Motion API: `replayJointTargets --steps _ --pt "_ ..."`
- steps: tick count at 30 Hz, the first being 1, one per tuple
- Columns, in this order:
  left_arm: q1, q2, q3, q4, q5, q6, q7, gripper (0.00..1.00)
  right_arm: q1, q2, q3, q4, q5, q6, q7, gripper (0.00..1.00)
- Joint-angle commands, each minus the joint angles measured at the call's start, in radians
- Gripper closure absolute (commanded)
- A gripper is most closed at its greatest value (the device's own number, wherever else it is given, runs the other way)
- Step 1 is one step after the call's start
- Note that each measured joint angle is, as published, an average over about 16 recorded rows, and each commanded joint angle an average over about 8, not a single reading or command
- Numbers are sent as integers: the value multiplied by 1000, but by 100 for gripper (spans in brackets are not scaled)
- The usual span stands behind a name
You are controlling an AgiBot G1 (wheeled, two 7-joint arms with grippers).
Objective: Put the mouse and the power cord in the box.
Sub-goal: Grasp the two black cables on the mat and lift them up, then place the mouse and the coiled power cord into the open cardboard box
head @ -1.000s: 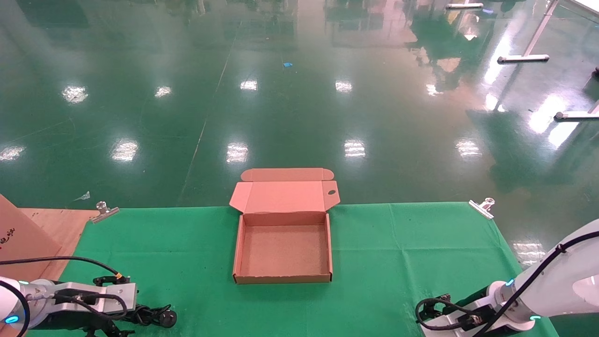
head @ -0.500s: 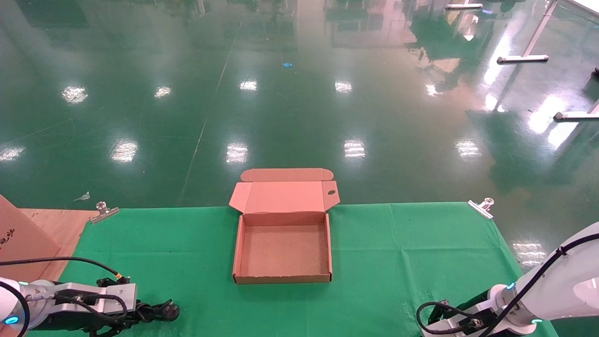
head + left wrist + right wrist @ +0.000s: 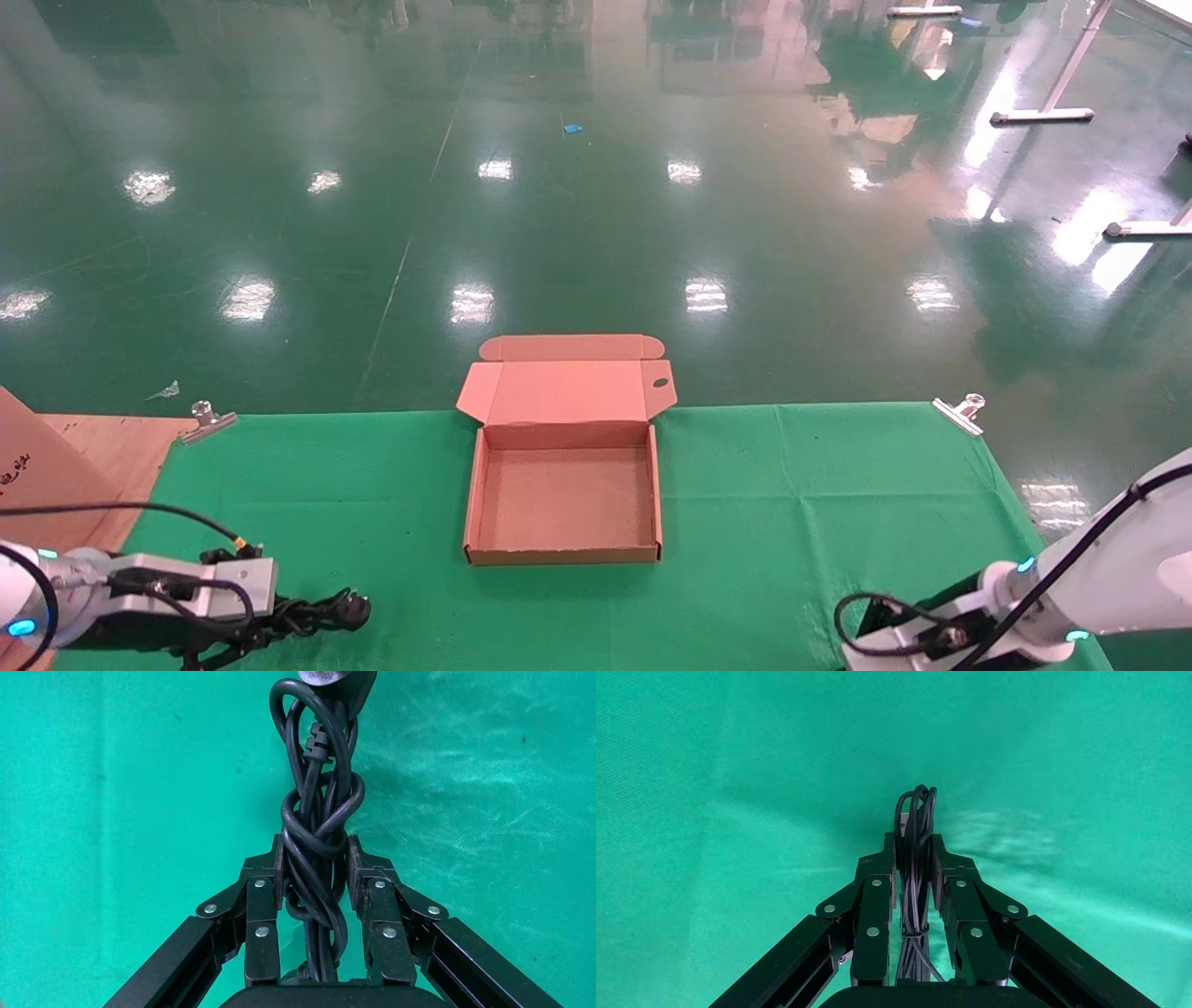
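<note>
The box is the biggest thing here: a shallow brown cardboard tray sitting open and empty on the green cloth, its lid flap folded back away from the robot, one side tab showing a small oval hole. It lies well ahead of both sets of fingertips, roughly between the two arms.

The left gripper hangs low at the near left corner of the cloth, its fingers pinching the power cord. That cord is a thick black bundle knotted around itself; most of it juts out past the fingertips, ending in the round plug head, which the head view shows pointing toward the box.

The right gripper is at the near right corner, its fingers pressed onto a bunch of thin black cable loops running between the pads and poking just beyond the tips. I'd take that for the cable of the mouse; the mouse body itself I cannot see in any view.

My worries: the heavy plug end sticking out could swing and catch the box's near wall, shoving the light cardboard along the cloth. And a mouse dangling by its cable alone could slip free or swing wide of the tray.
</note>
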Motion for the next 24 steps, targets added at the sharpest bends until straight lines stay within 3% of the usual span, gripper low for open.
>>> replayJointTargets --steps 1,11,18,24 --pt "-9 -3 1 -2 1 14 0 100 9 4 3 -1 4 -9 -2 100" --pt "-159 -7 21 -40 28 232 21 100 151 19 26 43 38 -115 -6 100" --pt "-315 41 50 -76 67 404 24 100 258 -23 37 88 52 -153 46 100" --pt "-421 95 51 -86 73 385 21 100 348 -100 46 118 63 -143 120 100"
